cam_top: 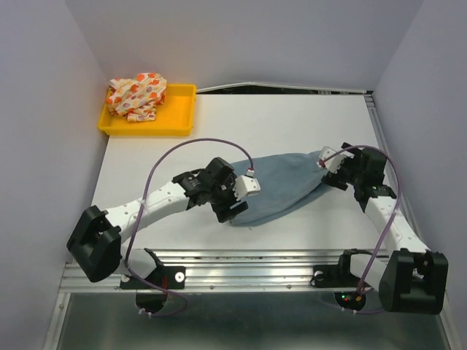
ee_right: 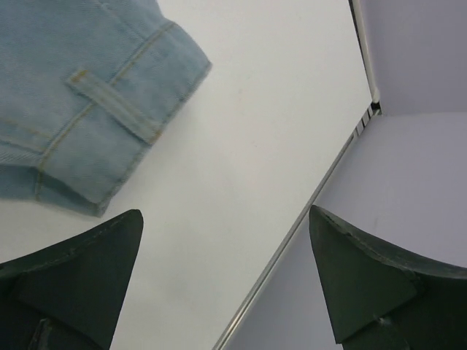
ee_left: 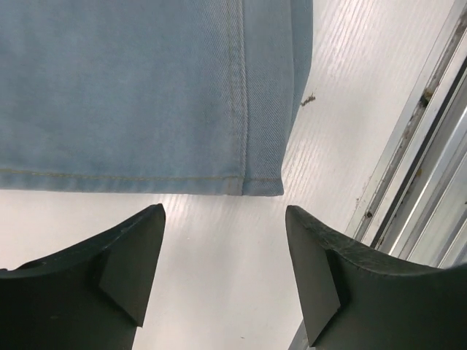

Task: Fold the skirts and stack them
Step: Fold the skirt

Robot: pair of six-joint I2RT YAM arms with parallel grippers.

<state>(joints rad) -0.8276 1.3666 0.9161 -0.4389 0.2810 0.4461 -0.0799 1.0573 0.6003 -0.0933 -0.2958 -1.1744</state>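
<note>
Your left claw [ee_left: 222,213] and right claw [ee_right: 225,211] are wide and empty, at the two ends of the denim skirt [cam_top: 284,184] on the tabletop [cam_top: 292,120]. Pinch both corners evenly before folding. The spotted skirt [cam_top: 137,95] lies in the far tray [cam_top: 149,129].

The denim skirt [cam_top: 281,188] lies flat, apparently ungripped; the spotted skirt [cam_top: 137,95] sits bunched in a yellow tray [cam_top: 179,107].

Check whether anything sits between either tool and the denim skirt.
Nothing visible does. The left tool is open just off the hem corner of the denim skirt; the right tool is open beside its waistband. Only table surface lies between.
</note>
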